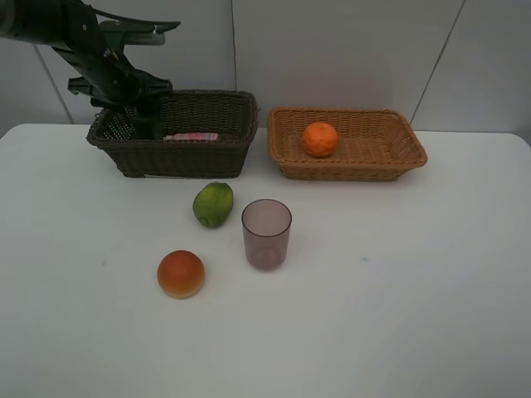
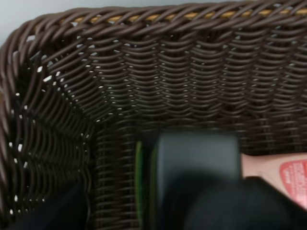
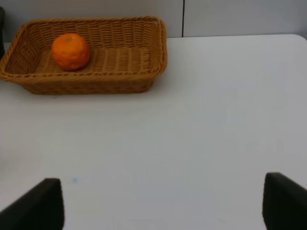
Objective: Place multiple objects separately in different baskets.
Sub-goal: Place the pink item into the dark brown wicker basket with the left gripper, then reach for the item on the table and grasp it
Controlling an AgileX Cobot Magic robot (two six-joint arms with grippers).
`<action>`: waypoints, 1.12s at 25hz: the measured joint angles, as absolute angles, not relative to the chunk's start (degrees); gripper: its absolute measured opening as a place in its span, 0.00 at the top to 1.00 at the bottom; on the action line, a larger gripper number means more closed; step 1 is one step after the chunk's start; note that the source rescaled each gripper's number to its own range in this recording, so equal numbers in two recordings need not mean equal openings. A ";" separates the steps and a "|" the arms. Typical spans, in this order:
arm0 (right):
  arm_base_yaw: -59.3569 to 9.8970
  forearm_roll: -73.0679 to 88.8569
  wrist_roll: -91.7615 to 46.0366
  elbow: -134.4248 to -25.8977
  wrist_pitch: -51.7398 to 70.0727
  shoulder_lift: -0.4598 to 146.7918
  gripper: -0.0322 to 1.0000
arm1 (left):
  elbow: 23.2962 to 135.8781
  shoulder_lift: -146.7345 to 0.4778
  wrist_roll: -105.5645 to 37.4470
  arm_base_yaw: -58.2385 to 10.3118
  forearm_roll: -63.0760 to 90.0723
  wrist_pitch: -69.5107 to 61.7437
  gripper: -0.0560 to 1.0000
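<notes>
Brown basket (image 1: 178, 157) at the upper left of the high view holds the pink bottle (image 1: 191, 137) lying flat, and the left gripper (image 1: 143, 112) dips into its left end by a blurred dark green bottle (image 2: 192, 160); its jaws are spread. Tan basket (image 1: 348, 162) at upper right holds the orange (image 1: 319, 138), while the green fruit (image 1: 213, 203), cup (image 1: 266, 233) and peach (image 1: 180, 273) sit apart on the white table (image 1: 415, 290), left of centre. Right gripper (image 3: 163, 206), seen only in its wrist view, hangs spread wide above the table.
</notes>
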State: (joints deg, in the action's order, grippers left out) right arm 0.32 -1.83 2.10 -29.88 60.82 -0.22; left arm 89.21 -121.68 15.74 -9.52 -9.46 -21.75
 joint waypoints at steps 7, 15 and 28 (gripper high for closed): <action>0.32 -1.83 2.10 -29.88 60.82 -0.22 0.20 | 89.45 -116.08 15.74 -10.44 -8.84 -25.24 0.00; 0.32 -1.83 2.10 -29.88 60.82 -0.22 0.20 | 89.45 -109.02 14.03 -15.77 -8.02 -39.73 0.00; 0.32 -1.83 2.10 -29.88 60.82 -0.22 0.20 | 89.45 -106.10 2.31 -29.17 -4.19 -53.17 0.00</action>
State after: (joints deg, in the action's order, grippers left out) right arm 0.32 -1.83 2.10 -29.88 60.82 -0.22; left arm 89.45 -106.10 2.31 -29.17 -4.19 -53.17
